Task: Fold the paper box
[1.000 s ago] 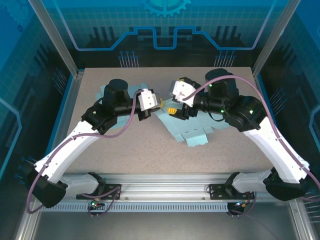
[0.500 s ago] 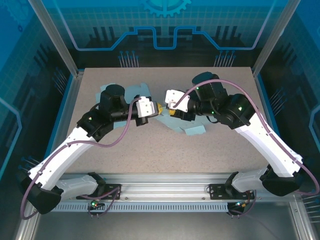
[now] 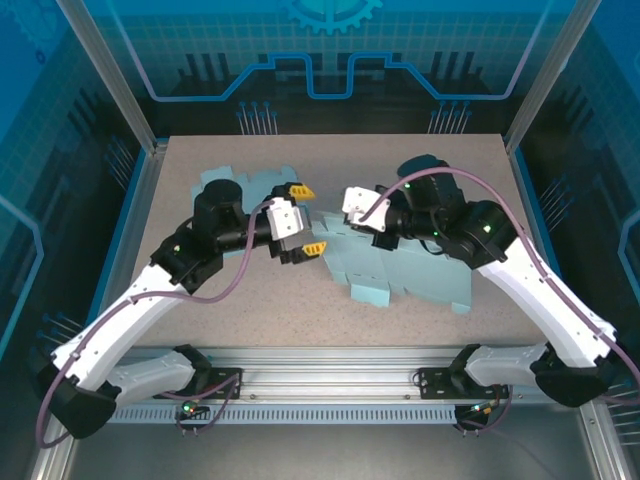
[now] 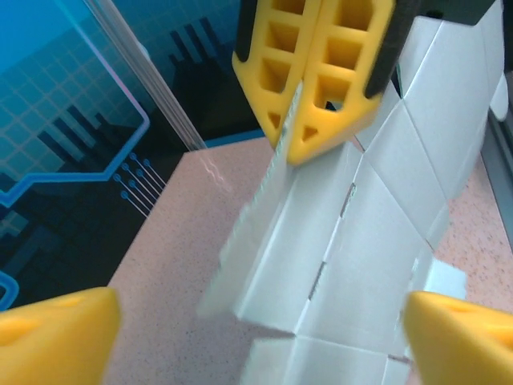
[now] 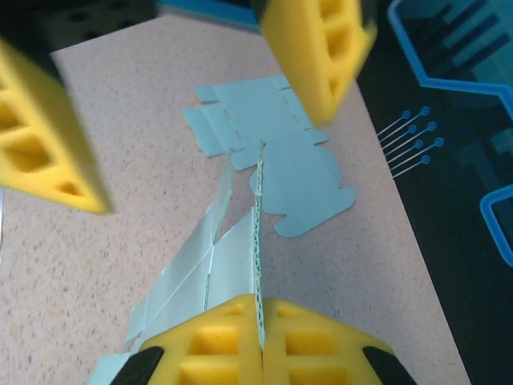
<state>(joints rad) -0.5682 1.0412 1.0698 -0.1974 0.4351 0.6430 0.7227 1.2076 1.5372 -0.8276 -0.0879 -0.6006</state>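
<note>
The paper box (image 3: 405, 272) is a light blue flat cardboard sheet; it hangs in the air above the table, held up by its left edge. My right gripper (image 5: 260, 309) is shut on that raised edge, the corrugated edge running straight out from between its yellow fingers. The left wrist view has the right gripper (image 4: 292, 148) clamped on the sheet (image 4: 361, 241) from above. My left gripper (image 3: 307, 219) stands wide open just left of the sheet, holding nothing. Its fingers (image 5: 48, 152) flank the raised edge without touching it.
A second flat blue cardboard sheet (image 3: 250, 185) lies at the back left of the speckled table (image 3: 250, 310), partly under the left arm. Blue enclosure walls and metal posts (image 3: 120, 90) ring the table.
The left gripper opened, let go of the sheet and drew back slightly. The right gripper closed on the sheet's edge. More of the sheet now shows spread out towards the front right.
</note>
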